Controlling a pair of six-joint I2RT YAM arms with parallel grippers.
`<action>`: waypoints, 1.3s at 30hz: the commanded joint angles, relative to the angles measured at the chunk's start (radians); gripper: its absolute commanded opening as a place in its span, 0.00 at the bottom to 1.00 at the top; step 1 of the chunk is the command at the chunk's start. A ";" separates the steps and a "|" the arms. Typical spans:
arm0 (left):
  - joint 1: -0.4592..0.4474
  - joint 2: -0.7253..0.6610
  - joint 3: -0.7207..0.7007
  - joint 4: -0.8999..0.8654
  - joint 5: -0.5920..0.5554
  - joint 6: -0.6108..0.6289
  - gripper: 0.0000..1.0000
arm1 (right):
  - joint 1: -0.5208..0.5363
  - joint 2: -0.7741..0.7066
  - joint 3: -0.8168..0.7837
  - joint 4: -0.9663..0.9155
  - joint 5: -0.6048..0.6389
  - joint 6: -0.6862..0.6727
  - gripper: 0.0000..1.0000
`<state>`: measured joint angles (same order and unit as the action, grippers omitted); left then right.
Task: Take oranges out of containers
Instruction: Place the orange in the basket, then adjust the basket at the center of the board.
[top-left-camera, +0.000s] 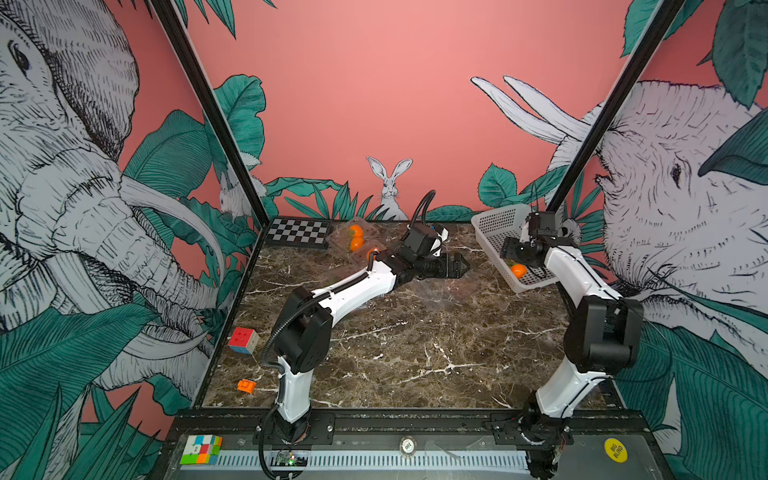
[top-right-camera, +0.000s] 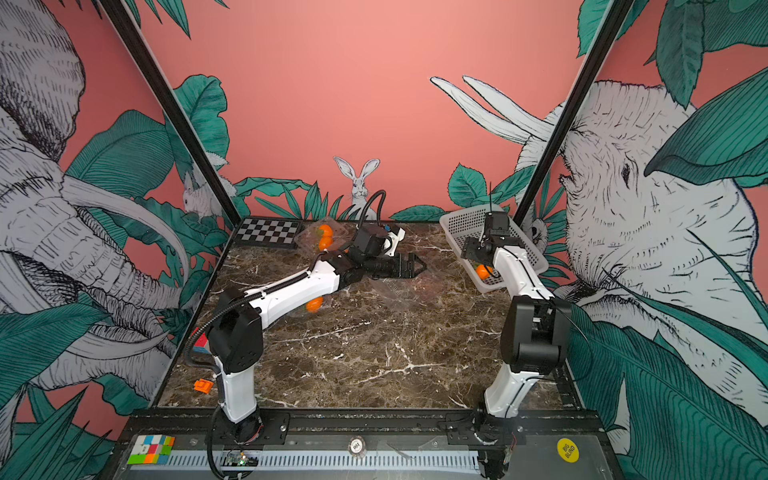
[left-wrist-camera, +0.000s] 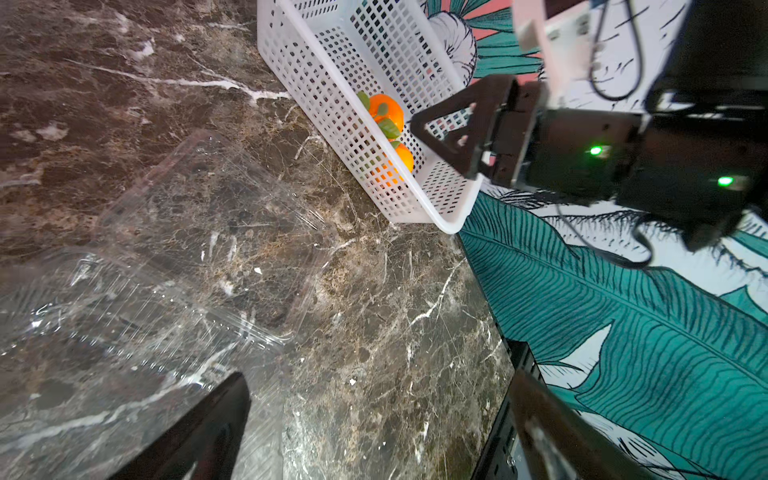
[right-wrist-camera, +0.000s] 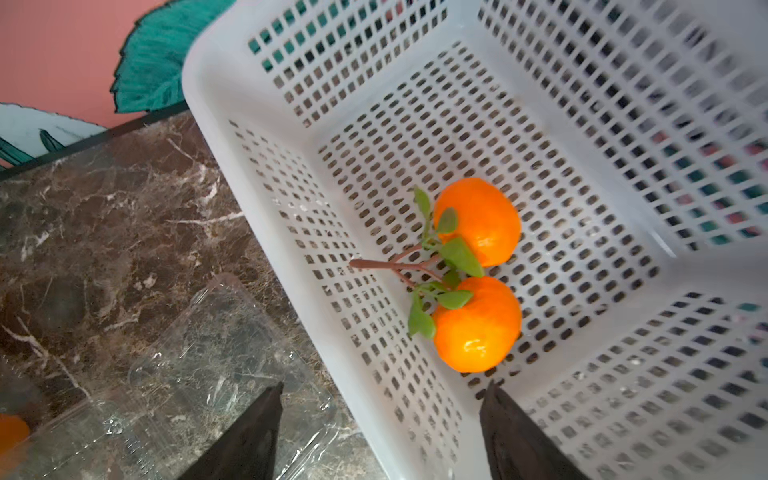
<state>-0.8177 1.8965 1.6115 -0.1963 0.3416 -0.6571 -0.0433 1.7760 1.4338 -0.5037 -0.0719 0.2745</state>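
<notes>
Top view, oranges (top-left-camera: 355, 230): two in a far container (top-left-camera: 336, 241); one showing in the basket (top-left-camera: 494, 224).
Left wrist, left gripper (left-wrist-camera: 378, 386): fingers wide apart, over one empty open container (left-wrist-camera: 208, 232).
Right wrist, right gripper (right-wrist-camera: 385, 385): fingers apart, holding nothing; two oranges (right-wrist-camera: 478, 324) on one twig (right-wrist-camera: 386, 264) below, in basket (right-wrist-camera: 208, 95).
Step, my judgement: lift right gripper straight up; keep clear of twig and basket wall.

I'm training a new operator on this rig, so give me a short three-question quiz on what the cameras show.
1. How many oranges lie in the white basket?
2. True or false: the right gripper is holding an orange.
3. The clear container nearest the left gripper is: A) shut and full; B) open and empty; C) inside the basket.
Key: 1) two; 2) false; 3) B.
</notes>
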 joint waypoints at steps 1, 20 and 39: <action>-0.003 -0.067 -0.046 -0.006 -0.016 0.011 0.99 | 0.014 0.033 -0.022 -0.008 0.012 -0.054 0.69; -0.002 -0.103 -0.138 0.041 -0.013 -0.021 0.99 | 0.094 0.079 -0.031 -0.024 0.017 -0.001 0.24; -0.001 -0.144 -0.185 0.047 -0.033 -0.018 0.99 | 0.168 0.075 -0.024 -0.016 0.023 -0.018 0.09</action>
<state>-0.8177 1.8153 1.4456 -0.1555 0.3241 -0.6727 0.1097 1.8450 1.4033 -0.5137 -0.0040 0.2543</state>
